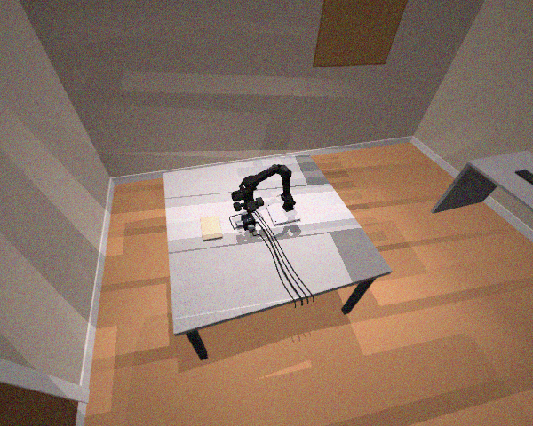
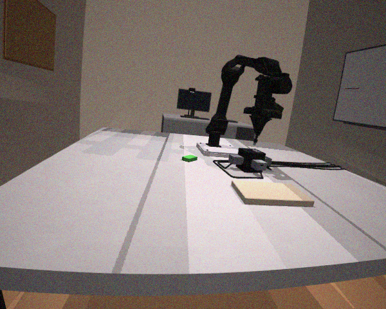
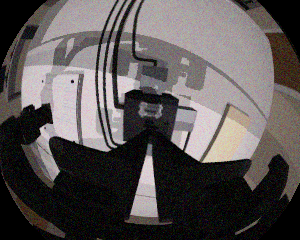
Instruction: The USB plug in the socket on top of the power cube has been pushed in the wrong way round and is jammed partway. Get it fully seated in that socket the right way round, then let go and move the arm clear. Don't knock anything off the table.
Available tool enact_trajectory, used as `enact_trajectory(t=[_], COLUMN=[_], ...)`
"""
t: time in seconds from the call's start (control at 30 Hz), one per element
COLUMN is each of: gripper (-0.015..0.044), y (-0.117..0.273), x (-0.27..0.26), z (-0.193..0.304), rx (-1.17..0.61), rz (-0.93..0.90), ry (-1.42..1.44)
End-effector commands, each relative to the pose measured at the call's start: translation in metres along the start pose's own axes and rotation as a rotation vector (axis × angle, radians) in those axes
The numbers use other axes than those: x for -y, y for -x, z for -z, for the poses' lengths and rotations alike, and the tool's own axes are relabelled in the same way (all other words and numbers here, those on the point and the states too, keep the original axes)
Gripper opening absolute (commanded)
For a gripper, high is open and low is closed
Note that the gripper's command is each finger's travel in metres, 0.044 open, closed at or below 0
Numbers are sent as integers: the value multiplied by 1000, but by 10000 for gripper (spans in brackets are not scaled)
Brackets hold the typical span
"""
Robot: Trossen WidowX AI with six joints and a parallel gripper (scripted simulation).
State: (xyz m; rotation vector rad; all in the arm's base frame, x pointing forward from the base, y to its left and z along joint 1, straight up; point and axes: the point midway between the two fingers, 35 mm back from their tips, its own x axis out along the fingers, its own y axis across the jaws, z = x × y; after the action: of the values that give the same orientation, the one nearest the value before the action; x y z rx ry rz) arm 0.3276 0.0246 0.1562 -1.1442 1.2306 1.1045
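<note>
The black power cube (image 1: 247, 222) (image 2: 251, 154) (image 3: 135, 120) stands on the table with grey plugs in its sides. In the wrist view its top socket (image 3: 151, 110) shows as a pale outline, with no plug seen standing in it. My gripper (image 2: 255, 138) (image 3: 150, 135) points down, its tips a little above the cube. It is shut on a small thing, by its place the USB plug; the plug is mostly hidden by the dark fingers, and which way round it faces cannot be told.
Black cables (image 1: 281, 261) (image 2: 306, 164) (image 3: 105, 85) run from the cube over the table edge. A wooden board (image 1: 210, 227) (image 2: 273, 192) (image 3: 227, 132) lies beside it. A green block (image 2: 189, 158) lies on the table. The arm's white base plate (image 1: 278, 217) is close by.
</note>
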Motion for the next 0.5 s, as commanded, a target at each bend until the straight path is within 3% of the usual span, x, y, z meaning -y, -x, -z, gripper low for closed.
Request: enact_trajectory(t=[0.0, 0.47], gripper=[0, 0], y=[0, -2], x=[0, 0], z=[0, -1], rx=[4, 15], rz=[0, 0], ry=[2, 8])
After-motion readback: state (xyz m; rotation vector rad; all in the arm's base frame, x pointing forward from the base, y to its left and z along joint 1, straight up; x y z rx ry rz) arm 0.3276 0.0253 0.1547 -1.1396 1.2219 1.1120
